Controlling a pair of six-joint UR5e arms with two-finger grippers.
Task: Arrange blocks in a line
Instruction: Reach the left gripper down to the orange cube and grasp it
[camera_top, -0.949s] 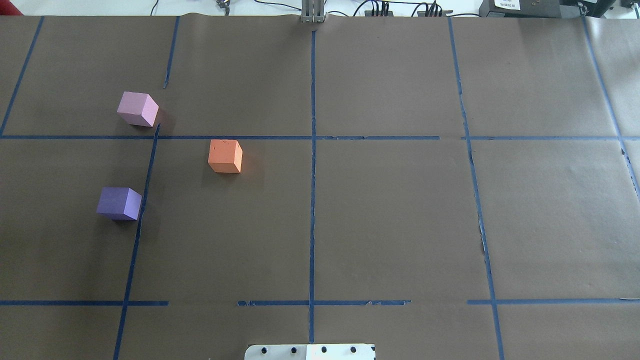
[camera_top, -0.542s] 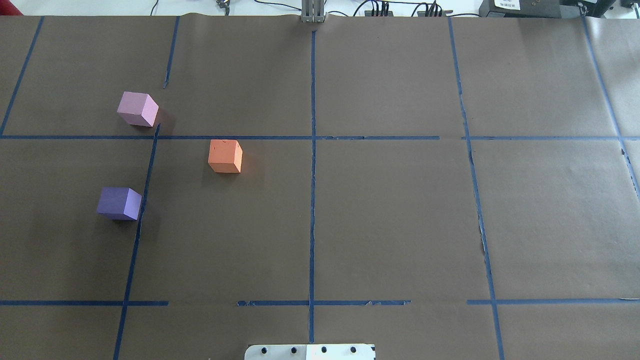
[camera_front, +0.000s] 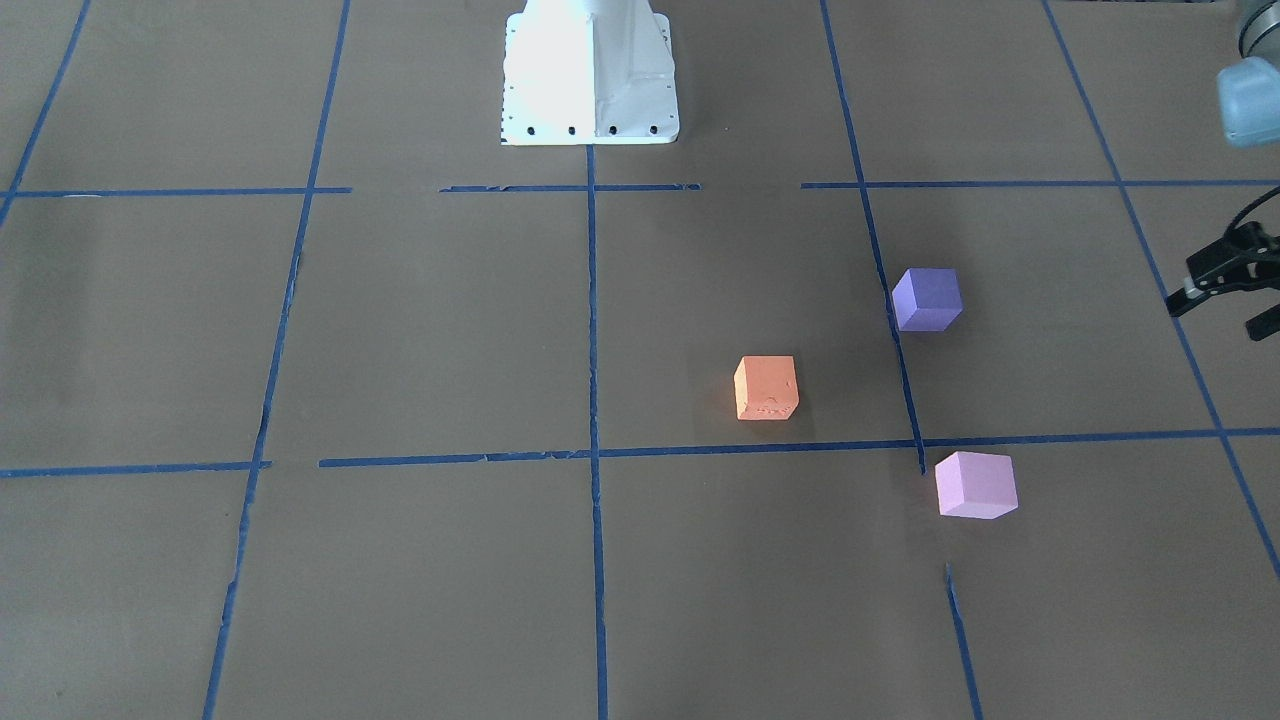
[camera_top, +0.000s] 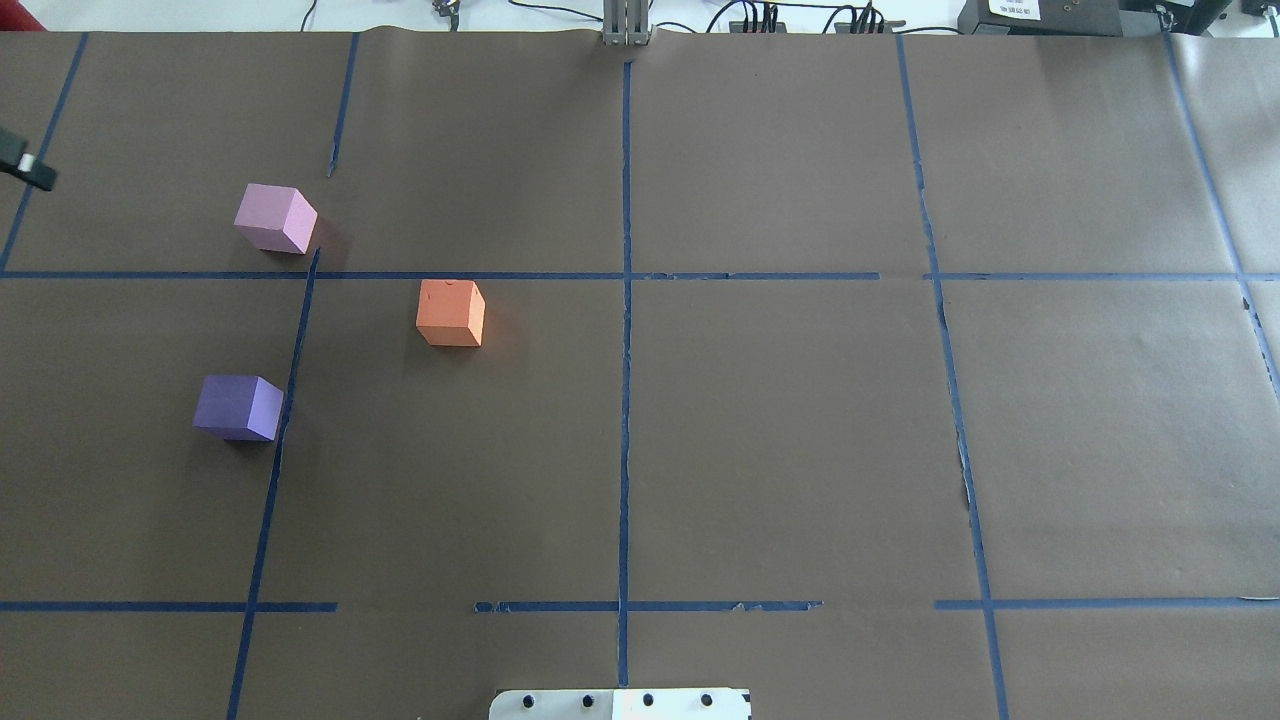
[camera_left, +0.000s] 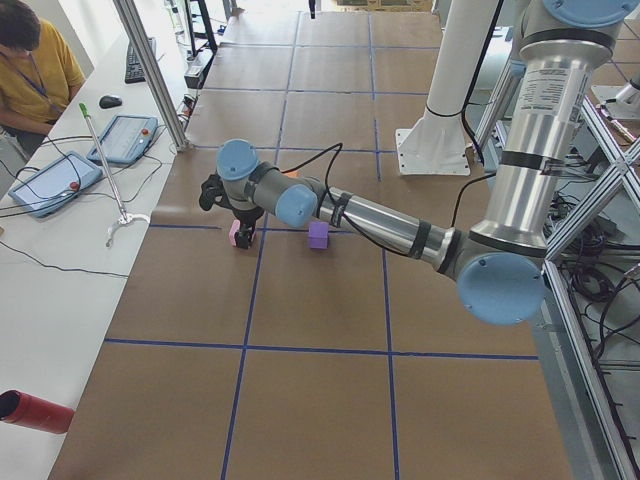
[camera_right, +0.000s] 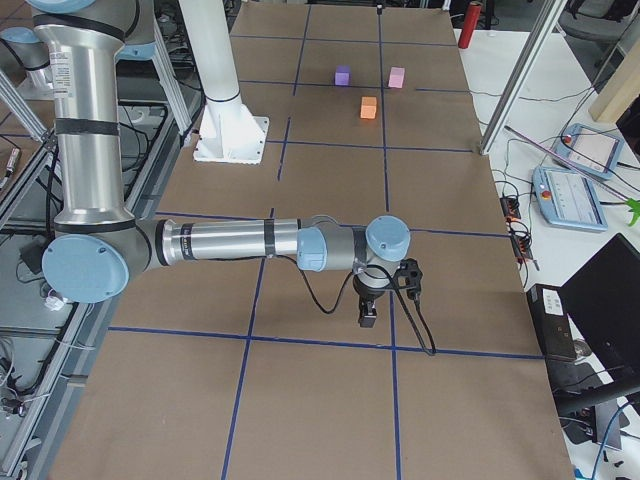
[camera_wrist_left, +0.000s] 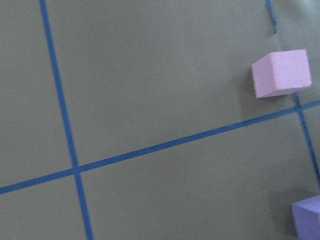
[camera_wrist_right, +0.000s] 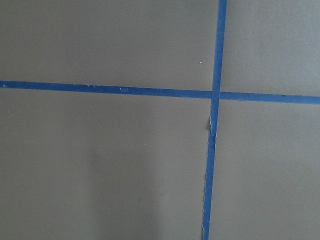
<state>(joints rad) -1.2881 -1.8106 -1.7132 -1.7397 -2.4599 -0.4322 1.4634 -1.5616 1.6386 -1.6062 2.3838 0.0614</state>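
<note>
From the front, we see the orange block (camera_front: 767, 387), purple block (camera_front: 927, 298) and pink block (camera_front: 976, 484) sitting apart on the brown paper bench (camera_front: 400, 330), not in a row. The left fingers (camera_front: 1205, 280) hang spread and empty off to the side. From above, the cubes look dull and soft, like foam. We think they are light and squashy, so pinch two flat sides gently. From the right side, we can tell the right fingers (camera_right: 370, 312) are open and empty.

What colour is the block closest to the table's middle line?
The block is orange; the overhead view shows it best.
</note>
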